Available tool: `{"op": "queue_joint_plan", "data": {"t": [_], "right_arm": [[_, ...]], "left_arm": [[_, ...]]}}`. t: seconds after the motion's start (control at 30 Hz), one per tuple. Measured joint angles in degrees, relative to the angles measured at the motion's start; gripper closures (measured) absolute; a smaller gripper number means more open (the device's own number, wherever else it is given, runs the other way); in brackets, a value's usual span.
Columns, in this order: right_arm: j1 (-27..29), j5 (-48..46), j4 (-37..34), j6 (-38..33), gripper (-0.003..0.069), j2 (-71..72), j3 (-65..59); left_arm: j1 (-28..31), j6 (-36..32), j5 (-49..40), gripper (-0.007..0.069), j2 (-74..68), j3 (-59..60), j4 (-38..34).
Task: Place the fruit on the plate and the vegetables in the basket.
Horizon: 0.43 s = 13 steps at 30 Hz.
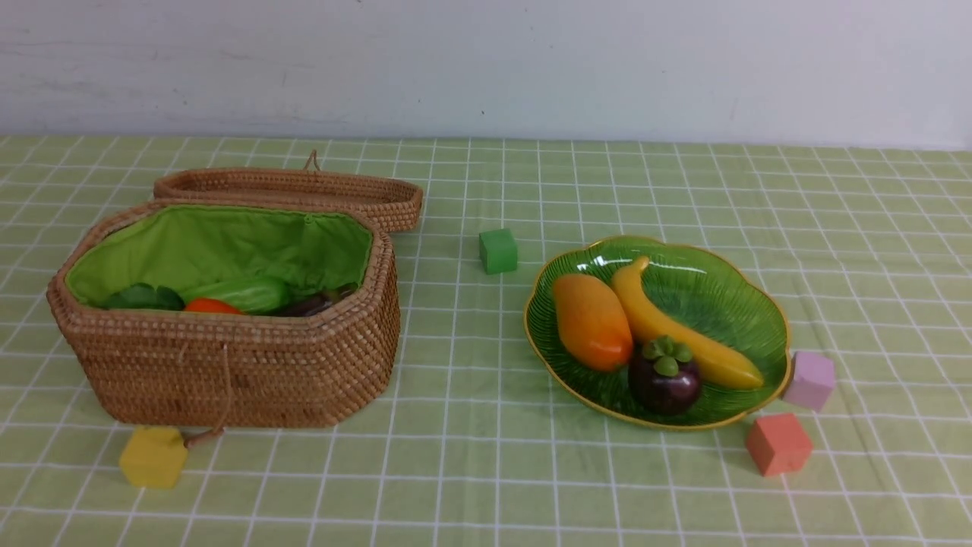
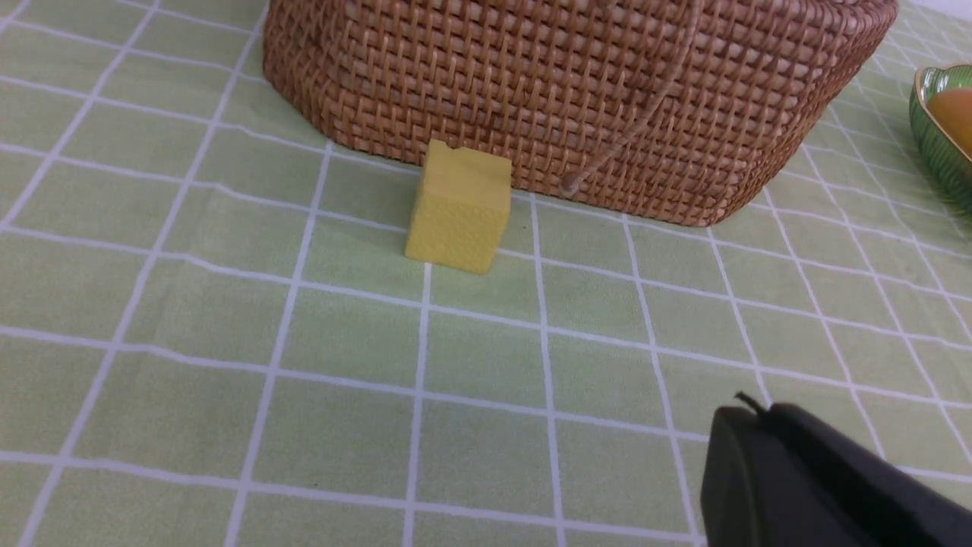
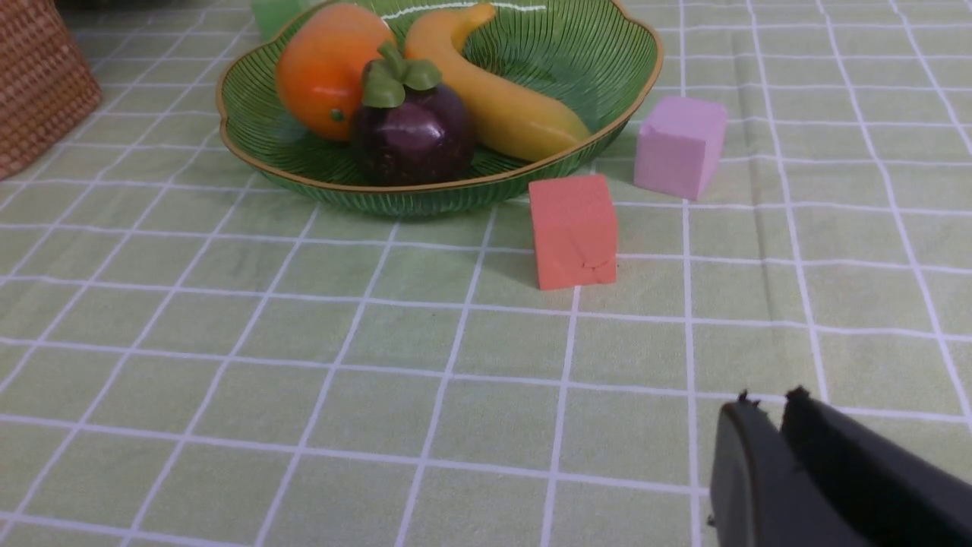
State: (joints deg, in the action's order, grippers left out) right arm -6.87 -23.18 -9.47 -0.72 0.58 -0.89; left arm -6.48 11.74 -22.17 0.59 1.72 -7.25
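The green plate (image 1: 729,304) holds all the fruit: the mango (image 1: 591,320), the banana (image 1: 668,323) and the mangosteen (image 1: 664,376). In the basket (image 1: 228,365) lie the vegetables: a green gourd (image 1: 243,292), a carrot (image 1: 211,306) and a dark eggplant (image 1: 311,305), partly hidden by the rim. Neither arm shows in the front view. My left gripper (image 2: 752,410) is shut and empty, low over the cloth short of the basket (image 2: 577,91). My right gripper (image 3: 767,399) has a thin slit between its tips, empty, well short of the plate (image 3: 592,45).
The flat woven lid (image 1: 288,190) lies behind the basket. A yellow cube (image 1: 153,456) sits at the basket's front, a green cube (image 1: 498,251) between basket and plate. A pink cube (image 1: 809,380) and a red cube (image 1: 778,444) stand by the plate's right edge.
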Motion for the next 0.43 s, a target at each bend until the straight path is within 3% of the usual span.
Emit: {"op": "queue_joint_plan", "data": {"t": [0.43], "right_arm": [[0.00,0.00,-0.07,0.00,0.0575,0.00,0.00]], "left_arm": [[0.00,0.00,0.00,0.0622,0.00,0.00,0.00]]}}
